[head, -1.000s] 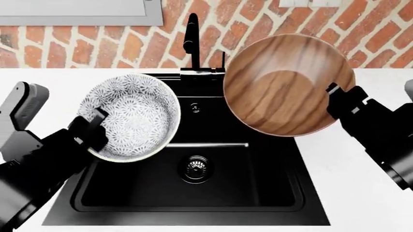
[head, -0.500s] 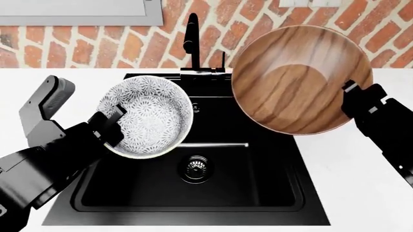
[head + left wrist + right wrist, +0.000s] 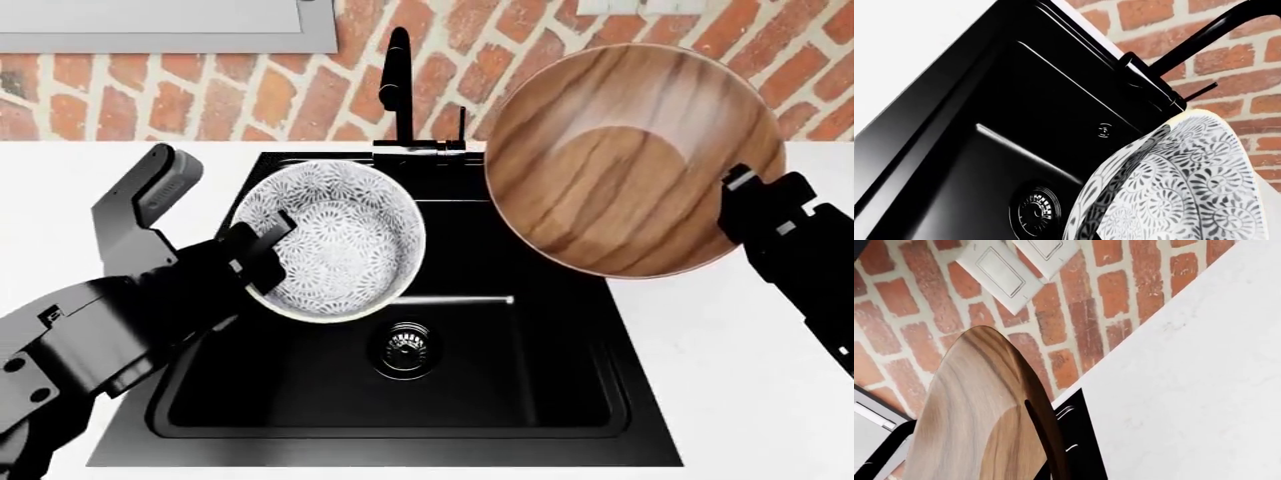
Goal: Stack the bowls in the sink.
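Holding both bowls over the sink (image 3: 534, 420): my left hand (image 3: 260, 250) pinches the white bowl (image 3: 340, 240), now nearer the drain; my right hand (image 3: 747, 195) pinches the wooden bowl (image 3: 627, 150), raised toward the back-right corner; stacking still ahead.

the small deep white bowl with grey floral pattern (image 3: 334, 240) hangs over the left rear part of the matte black rectangular sink (image 3: 534, 370), left of the tall black faucet (image 3: 395, 85). the wide shallow brown wood-grain bowl (image 3: 627, 160) hangs over the sink's right rear corner. the round metal drain (image 3: 403, 348) lies in the basin floor, nearer the front than the floral bowl.
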Robot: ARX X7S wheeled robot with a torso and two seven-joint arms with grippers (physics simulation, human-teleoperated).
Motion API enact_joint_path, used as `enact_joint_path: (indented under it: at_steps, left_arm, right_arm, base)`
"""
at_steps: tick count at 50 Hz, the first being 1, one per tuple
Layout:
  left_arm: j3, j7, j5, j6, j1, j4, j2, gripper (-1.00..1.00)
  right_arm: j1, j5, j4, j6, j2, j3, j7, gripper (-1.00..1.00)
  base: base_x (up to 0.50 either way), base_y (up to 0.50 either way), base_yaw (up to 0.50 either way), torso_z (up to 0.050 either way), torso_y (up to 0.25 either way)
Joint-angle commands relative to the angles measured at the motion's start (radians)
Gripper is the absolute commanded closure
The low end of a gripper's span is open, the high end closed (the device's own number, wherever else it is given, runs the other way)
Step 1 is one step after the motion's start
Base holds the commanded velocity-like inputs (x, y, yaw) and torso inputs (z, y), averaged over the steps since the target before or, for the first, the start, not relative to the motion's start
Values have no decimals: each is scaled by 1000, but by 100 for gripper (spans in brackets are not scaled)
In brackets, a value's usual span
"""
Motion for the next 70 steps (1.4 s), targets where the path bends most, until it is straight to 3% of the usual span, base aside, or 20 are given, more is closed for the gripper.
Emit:
enact_joint_path:
  at_steps: [1, 36, 70]
  left_arm:
    - [36, 8, 9, -12, -39, -52, 14, 100]
    - [173, 92, 75, -108, -215, -254, 71, 100]
    - [259, 198, 109, -141, -253, -442, 144, 100]
  right_arm:
    - [-15, 0, -13, -15, 0, 13, -25, 100]
    - [-25, 66, -15, -23, 40, 49, 1, 100]
    - [-54, 98, -28, -37, 53, 70, 11, 100]
  base:
    - [0, 0, 0, 0, 0]
    - [0, 0, 0, 0, 1]
    - [0, 0, 0, 0, 1]
